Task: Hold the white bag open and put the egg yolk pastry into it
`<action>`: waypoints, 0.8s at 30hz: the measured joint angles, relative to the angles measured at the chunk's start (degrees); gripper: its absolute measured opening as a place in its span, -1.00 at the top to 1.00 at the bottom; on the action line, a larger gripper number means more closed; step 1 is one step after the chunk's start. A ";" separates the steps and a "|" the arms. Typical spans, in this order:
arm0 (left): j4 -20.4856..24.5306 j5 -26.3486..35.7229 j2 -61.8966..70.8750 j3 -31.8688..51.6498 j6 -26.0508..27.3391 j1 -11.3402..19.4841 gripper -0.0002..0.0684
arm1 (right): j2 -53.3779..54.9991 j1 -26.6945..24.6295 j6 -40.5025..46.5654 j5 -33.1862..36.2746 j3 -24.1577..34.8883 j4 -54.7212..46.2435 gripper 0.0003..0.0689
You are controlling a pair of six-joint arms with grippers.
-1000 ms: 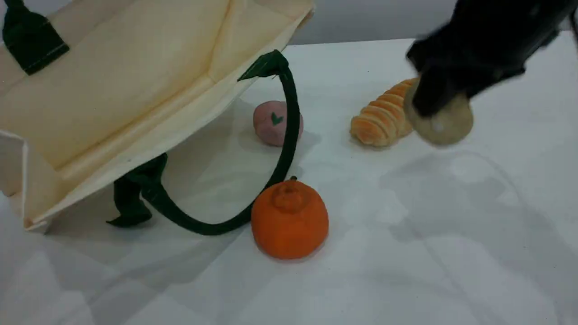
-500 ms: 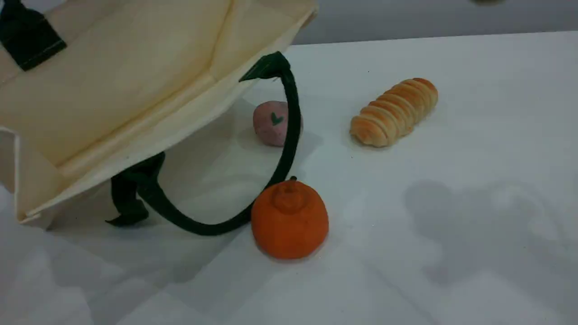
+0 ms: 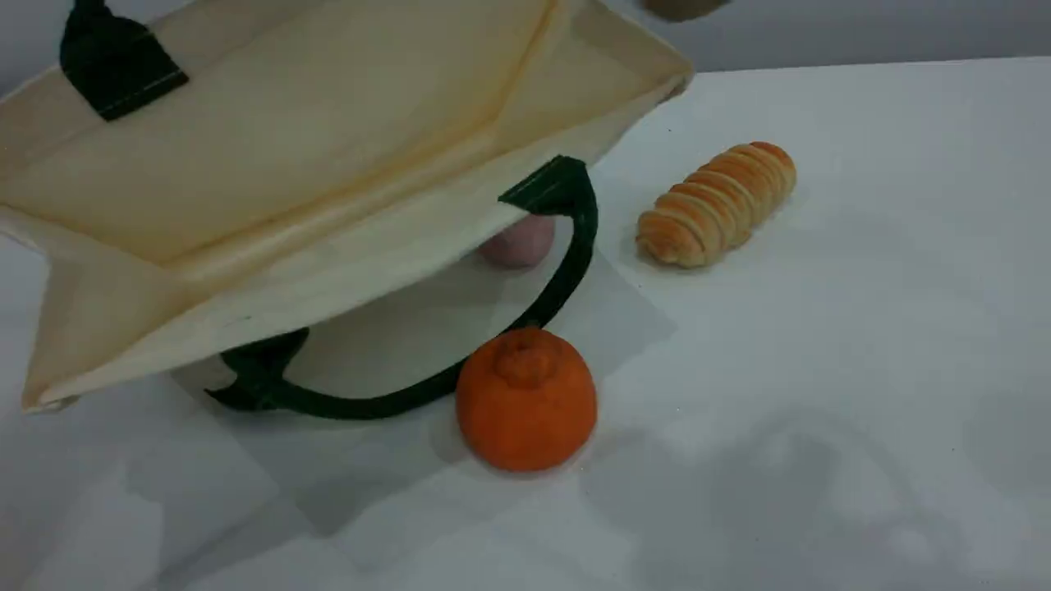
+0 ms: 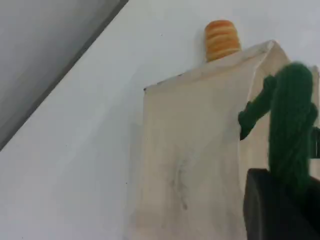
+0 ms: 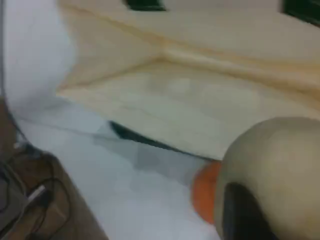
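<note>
The white bag hangs tilted above the table, its mouth gaping toward the camera. In the left wrist view my left gripper is shut on the bag's upper green rope handle. The lower handle loops down onto the table. My right gripper is shut on the egg yolk pastry, a beige round lump hovering beside the bag's open mouth. In the scene view only a sliver of the pastry shows at the top edge, above the bag's right corner.
An orange fruit sits against the lower handle. A ridged golden bread roll lies to the right of the bag. A pink ball peeks out from under the bag's rim. The white table stretches right and forward.
The right gripper lifted the pastry off beside the bread roll, out of the top of the scene view, and leftward. The bag swung right and now covers most of the pink ball.
</note>
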 joint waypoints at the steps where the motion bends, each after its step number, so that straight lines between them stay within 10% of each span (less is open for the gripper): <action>1: 0.00 0.00 0.00 0.00 0.00 0.00 0.73 | 0.39 1.14 0.24 -0.88 0.00 0.43 0.34; 24: -0.34 0.00 -0.09 0.00 -1.31 0.04 0.73 | 25.32 6.69 -1.51 -34.50 -0.26 2.93 0.36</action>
